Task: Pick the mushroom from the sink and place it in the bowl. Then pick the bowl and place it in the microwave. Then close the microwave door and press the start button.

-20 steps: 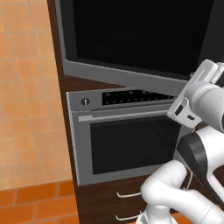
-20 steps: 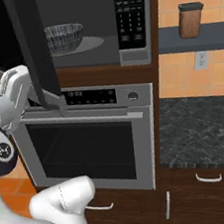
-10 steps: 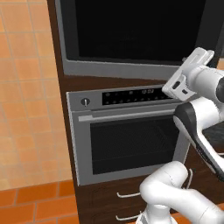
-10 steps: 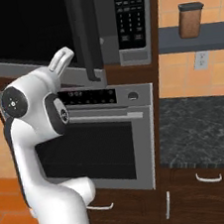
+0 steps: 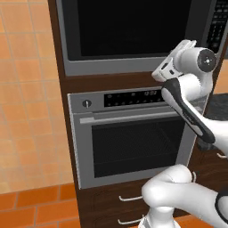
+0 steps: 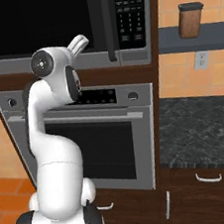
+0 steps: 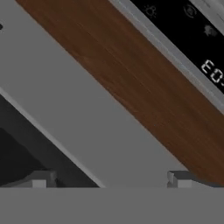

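The microwave door [image 5: 129,31] lies flat against the microwave [image 6: 67,25], its dark vertical handle [image 6: 107,24] beside the black keypad strip [image 6: 131,11]. My gripper [image 6: 80,42] hovers just in front of the door's lower steel trim, also seen as the gripper [image 5: 162,71] from the left. In the hand view the gripper [image 7: 109,179] is open with nothing between its fingertips [image 7: 41,179], facing the grey trim [image 7: 65,100]. The mushroom, the bowl and the sink are out of view.
A steel oven [image 5: 129,138] with a display panel [image 6: 99,94] sits under the microwave, separated by a wood strip [image 7: 131,83]. A dark counter [image 6: 201,132] lies to the right, with a brown canister [image 6: 191,19] on a shelf above it.
The microwave door has swung from half open to shut. My arm followed it across, and the hand now sits by the door's lower edge.
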Controlling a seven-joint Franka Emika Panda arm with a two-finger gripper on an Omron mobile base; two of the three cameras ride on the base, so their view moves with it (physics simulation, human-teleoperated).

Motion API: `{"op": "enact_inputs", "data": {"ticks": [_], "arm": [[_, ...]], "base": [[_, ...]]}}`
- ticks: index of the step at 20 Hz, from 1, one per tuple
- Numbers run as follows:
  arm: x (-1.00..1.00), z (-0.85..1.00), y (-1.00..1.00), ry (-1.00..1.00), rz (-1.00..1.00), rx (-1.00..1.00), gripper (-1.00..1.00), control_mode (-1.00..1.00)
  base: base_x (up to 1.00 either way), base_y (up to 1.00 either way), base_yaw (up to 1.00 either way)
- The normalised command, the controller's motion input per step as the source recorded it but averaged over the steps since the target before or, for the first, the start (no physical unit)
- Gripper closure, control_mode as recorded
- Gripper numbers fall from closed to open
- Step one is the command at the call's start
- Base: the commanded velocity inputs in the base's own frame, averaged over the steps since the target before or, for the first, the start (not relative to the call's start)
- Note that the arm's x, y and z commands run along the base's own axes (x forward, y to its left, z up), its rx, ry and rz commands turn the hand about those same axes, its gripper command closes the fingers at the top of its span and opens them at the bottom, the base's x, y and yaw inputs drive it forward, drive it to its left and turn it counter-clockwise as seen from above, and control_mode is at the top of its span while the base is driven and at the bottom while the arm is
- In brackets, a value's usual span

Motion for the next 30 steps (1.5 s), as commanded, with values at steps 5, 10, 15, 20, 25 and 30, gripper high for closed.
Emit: {"op": "enact_inputs", "data": {"ticks": [5, 10, 15, 20, 25, 30], "arm": [[0.59, 0.0, -0.29, 0.1, 0.07, -0.01, -1.0, -1.0], [-0.28, 0.0, -0.15, 0.0, 0.12, -0.03, -1.0, -1.0], [-1.0, 0.0, -0.14, -0.16, 0.26, -0.04, -1.0, -1.0], [-0.93, 0.19, -0.94, -0.21, 0.37, 0.0, -1.0, -1.0], [-0.96, 0.32, -0.99, -0.34, 0.37, -0.1, -1.0, -1.0], [-0.67, 0.46, -0.97, -0.37, 0.29, -0.16, -1.0, -1.0]], "base": [[0.0, 0.0, 0.0], [0.0, 0.0, 0.0], [0.0, 0.0, 0.0], [0.0, 0.0, 0.0], [0.0, 0.0, 0.0], [0.0, 0.0, 0.0]]}}
